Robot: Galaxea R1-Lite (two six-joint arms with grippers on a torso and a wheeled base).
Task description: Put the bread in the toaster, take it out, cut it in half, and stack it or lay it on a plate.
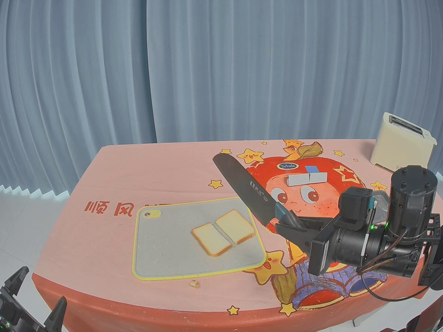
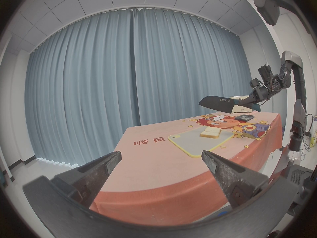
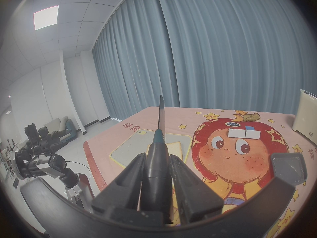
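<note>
1. Black knife (image 1: 249, 187) hangs over the tabletop (image 1: 138, 171), its handle pinched in the fingers of the right gripper (image 1: 288, 222).
2. Two bread halves (image 1: 212, 239) lie side by side on the grey cutting board (image 1: 161, 250).
3. The left gripper (image 2: 160, 157) has its fingers spread, off the tabletop's near edge.

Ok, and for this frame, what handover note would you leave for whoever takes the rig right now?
Right gripper: shut on the knife by its handle, blade in the air beside the cutting board.
Left gripper: open, empty, off the table's near left edge.
Bread halves: side by side on the cutting board.
Toaster: far right corner, nothing sticking out.
Done: bread cut in two.
Left: set the knife down, then move both halves to the grey square dish near the right arm.
</note>
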